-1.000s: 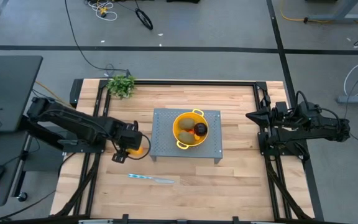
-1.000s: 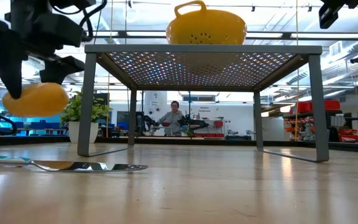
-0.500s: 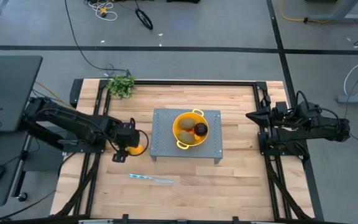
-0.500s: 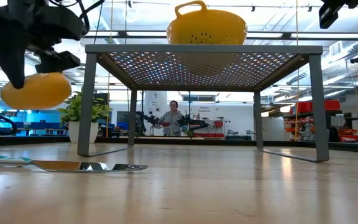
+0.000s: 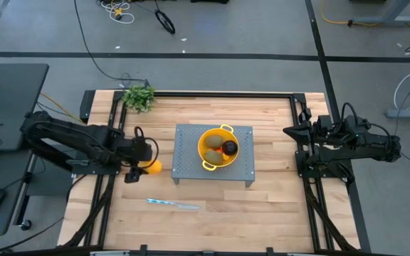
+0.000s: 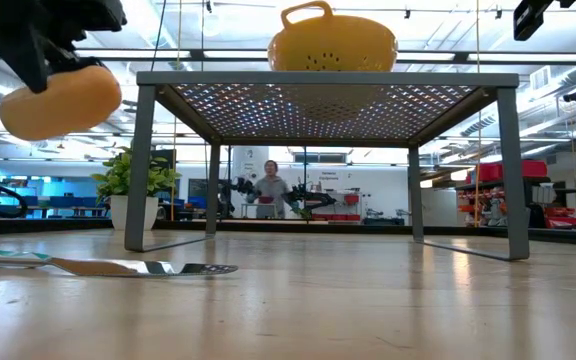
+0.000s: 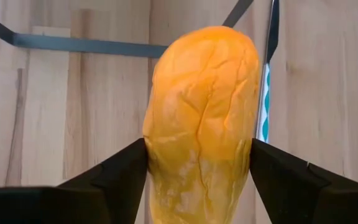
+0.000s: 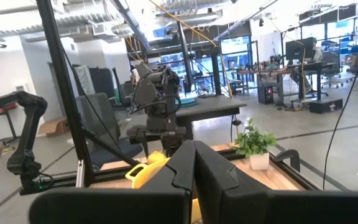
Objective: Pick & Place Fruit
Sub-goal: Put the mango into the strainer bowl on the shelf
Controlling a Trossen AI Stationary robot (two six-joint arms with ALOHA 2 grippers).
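The left gripper (image 7: 197,180) is closed on the yellow-orange mango (image 7: 199,118), a finger pressed to each flank; the fruit's long axis runs straight out ahead between the fingers. In the high view the mango (image 5: 150,167) sits just left of the grey perforated stand (image 5: 244,167), only its end showing; the low view shows it tilted, hanging clear of the tabletop above the knife (image 6: 138,267). On the stand, the yellow colander (image 5: 207,153) holds two brownish-green ovals (image 5: 214,155) and a blackish fruit (image 5: 230,148). Well right of the stand, the right gripper (image 8: 193,167) waits with fingers pressed together, empty.
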